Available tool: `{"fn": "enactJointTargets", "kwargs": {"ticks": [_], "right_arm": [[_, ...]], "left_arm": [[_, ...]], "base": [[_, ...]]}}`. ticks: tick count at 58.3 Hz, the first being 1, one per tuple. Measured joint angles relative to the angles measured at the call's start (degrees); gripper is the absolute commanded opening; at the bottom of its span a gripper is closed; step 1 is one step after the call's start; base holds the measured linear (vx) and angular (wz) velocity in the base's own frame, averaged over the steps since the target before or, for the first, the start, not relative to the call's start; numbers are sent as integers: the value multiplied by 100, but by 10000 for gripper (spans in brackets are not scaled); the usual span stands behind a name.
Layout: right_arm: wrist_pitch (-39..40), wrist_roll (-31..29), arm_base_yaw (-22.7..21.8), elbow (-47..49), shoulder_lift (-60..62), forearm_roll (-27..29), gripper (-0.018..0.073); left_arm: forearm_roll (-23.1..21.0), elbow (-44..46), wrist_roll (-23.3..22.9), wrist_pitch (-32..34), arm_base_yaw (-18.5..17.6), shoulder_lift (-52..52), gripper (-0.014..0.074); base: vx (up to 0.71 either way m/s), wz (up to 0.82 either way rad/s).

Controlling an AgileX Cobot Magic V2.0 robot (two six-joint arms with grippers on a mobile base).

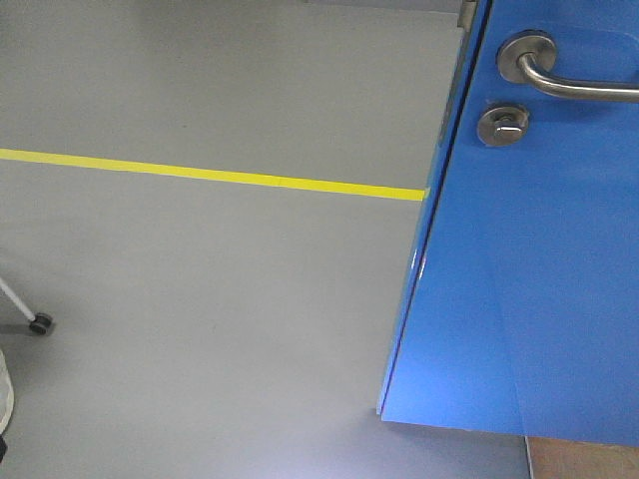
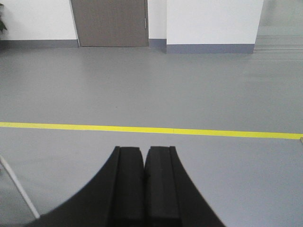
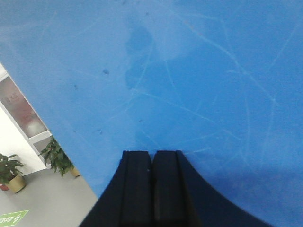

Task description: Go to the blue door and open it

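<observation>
The blue door (image 1: 519,299) fills the right of the front view, swung ajar, its edge running down to the floor. Its silver lever handle (image 1: 569,80) and round thumb-turn lock (image 1: 502,125) sit at the top right. In the right wrist view the blue door (image 3: 189,71) panel fills nearly the whole picture, and my right gripper (image 3: 152,153) is shut with its tips right at the panel, nothing between them. My left gripper (image 2: 144,149) is shut and empty, pointing over the bare grey floor away from the door. Neither gripper shows in the front view.
A yellow floor line (image 1: 210,176) runs across the grey floor up to the door's edge. A caster wheel on a white leg (image 1: 40,323) stands at the left. A brown door (image 2: 111,22) and white walls lie far ahead. Potted plants (image 3: 57,156) stand beyond the door.
</observation>
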State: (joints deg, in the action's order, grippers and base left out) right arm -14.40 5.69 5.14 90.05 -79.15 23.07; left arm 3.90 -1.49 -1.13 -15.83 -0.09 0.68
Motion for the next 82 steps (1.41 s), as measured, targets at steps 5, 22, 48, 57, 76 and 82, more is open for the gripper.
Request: {"fn": "enactJointTargets", "kwargs": {"ticks": [5, 22, 48, 57, 76, 82], "right_arm": [[0, 0, 0, -6, -5, 0, 12], [0, 0, 0, -6, -71, 0, 12], [0, 0, 6, -6, -71, 0, 12], [0, 0, 6, -11, -71, 0, 12], [0, 0, 6, -11, -71, 0, 12], [0, 0, 6, -11, -71, 0, 12]], "left_arm": [[0, 0, 0, 0, 0, 0, 73], [0, 0, 0, 0, 0, 0, 73], [0, 0, 0, 0, 0, 0, 73], [0, 0, 0, 0, 0, 0, 73], [0, 0, 0, 0, 0, 0, 73], [0, 0, 0, 0, 0, 0, 73]], "base": [[23, -9], [14, -10], [-7, -3], [-12, -16], [-11, -27], [-9, -18]]}}
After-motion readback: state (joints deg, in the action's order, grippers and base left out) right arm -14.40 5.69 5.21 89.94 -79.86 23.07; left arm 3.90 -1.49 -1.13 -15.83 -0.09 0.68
